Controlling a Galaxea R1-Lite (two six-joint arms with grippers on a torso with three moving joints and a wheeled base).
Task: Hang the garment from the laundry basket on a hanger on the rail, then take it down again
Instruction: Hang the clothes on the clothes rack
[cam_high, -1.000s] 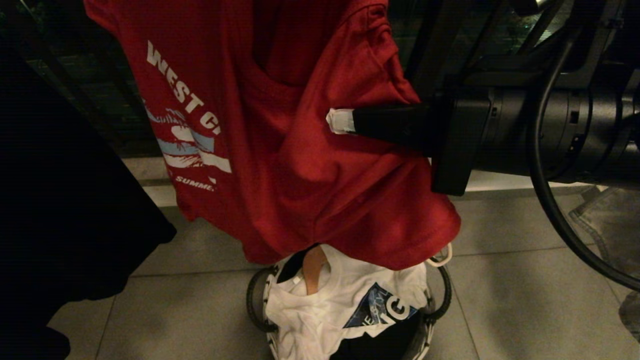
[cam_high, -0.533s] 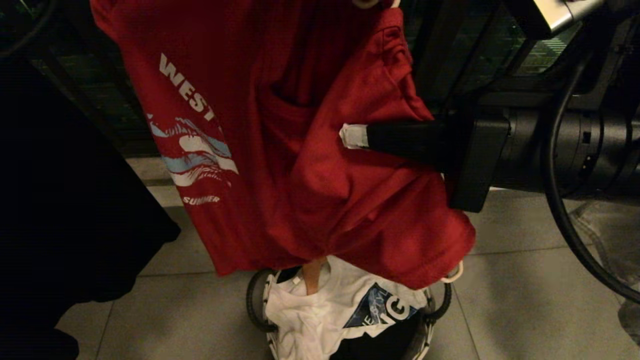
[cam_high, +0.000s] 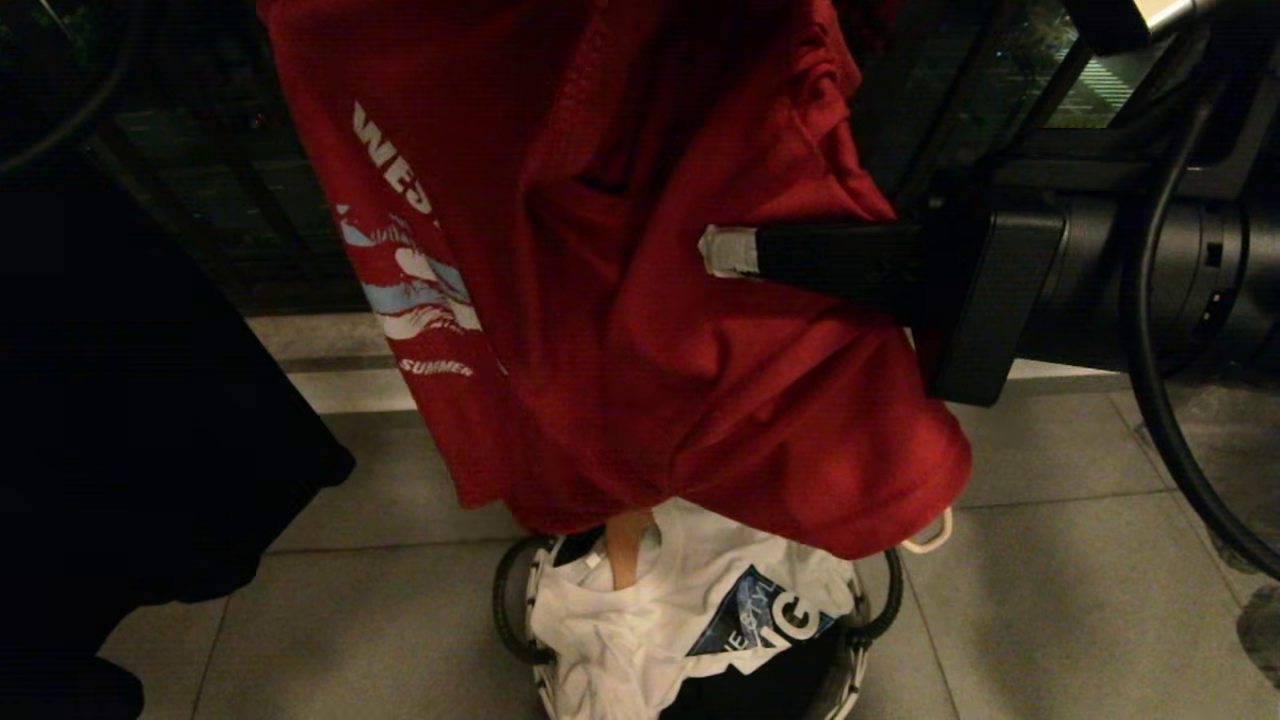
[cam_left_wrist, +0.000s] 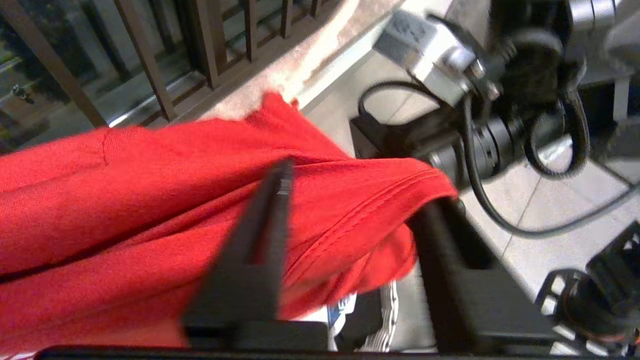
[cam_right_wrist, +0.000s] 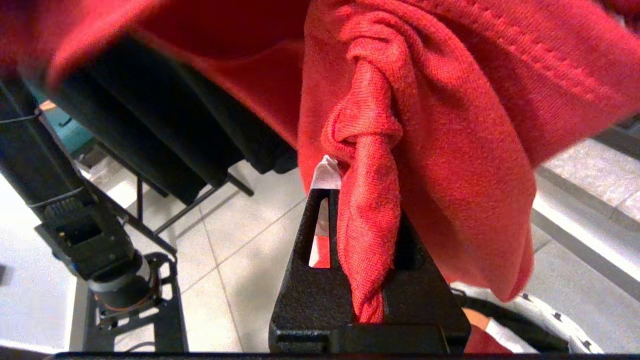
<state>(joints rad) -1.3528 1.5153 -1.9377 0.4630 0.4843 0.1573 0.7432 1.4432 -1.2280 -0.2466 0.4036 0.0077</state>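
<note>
The red shirt hangs in the air above the basket, its lower hem draping just over the white T-shirt that fills the basket on the tiled floor. The right gripper reaches in level from the right and its fingers are closed tight on a twisted bunch of the red cloth, which the right wrist view shows squeezed between them. In the left wrist view the left gripper sits at the shirt's edge with its fingers parted; red cloth lies between and over them, one finger in front of the fabric and the other behind the hem, and whether they grip it cannot be told. A white loop of cord peeks out under the shirt's lower right corner. A dark garment hangs at the left.
</note>
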